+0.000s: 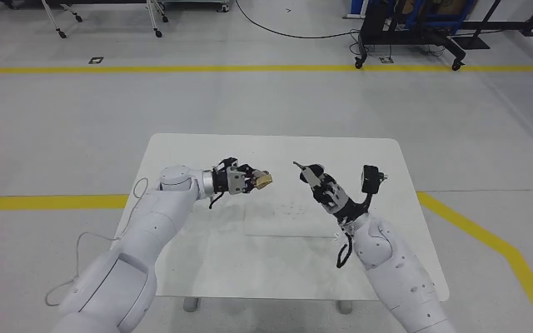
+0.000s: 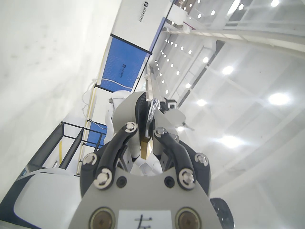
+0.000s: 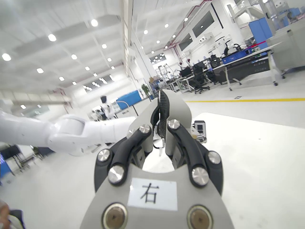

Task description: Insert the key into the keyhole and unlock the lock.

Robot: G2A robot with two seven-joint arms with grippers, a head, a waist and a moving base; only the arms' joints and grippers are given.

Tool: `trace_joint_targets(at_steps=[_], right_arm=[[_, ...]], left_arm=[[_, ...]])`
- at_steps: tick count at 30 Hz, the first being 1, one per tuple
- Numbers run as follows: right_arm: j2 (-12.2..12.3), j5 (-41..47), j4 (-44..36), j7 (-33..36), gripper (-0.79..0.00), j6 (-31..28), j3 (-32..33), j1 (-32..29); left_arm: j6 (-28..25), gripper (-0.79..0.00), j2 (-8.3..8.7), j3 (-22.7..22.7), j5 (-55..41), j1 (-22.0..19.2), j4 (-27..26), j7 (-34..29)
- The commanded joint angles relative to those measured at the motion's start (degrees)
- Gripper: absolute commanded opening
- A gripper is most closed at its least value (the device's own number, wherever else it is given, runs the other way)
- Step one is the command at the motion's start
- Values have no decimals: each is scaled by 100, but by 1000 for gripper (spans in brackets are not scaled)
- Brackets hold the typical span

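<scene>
- Your left end effector (image 1: 248, 179) is clamping the small brass padlock (image 1: 263, 178) above the white desk (image 1: 275, 266).
- Your right end effector (image 1: 308, 174) is pinching the thin silver key (image 1: 297, 166), sitting apart at the padlock's 3 o'clock.

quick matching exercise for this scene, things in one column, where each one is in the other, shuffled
1 lock
2 key
3 table
4 floor line

a beyond the table's far edge
b in the right gripper
c under both arms
d in the left gripper

Pairs: 1-d, 2-b, 3-c, 4-a
</scene>
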Motion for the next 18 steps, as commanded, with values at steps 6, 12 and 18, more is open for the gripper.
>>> trace_joint_targets(at_steps=[6, 12, 18], right_arm=[[164, -5094, -1082, -1369, -785, 1608, 172, -699], [253, -6932, -1452, -1159, -785, 2318, -51, -849], [312, -8069, -2043, -98, -785, 2673, -102, -1041]], left_arm=[[809, -785, 29, 75, 409, -25, -235, 317], [1336, -785, -48, 139, 448, -10, -393, 510], [1725, -785, -184, 255, 519, -89, -423, 884]])
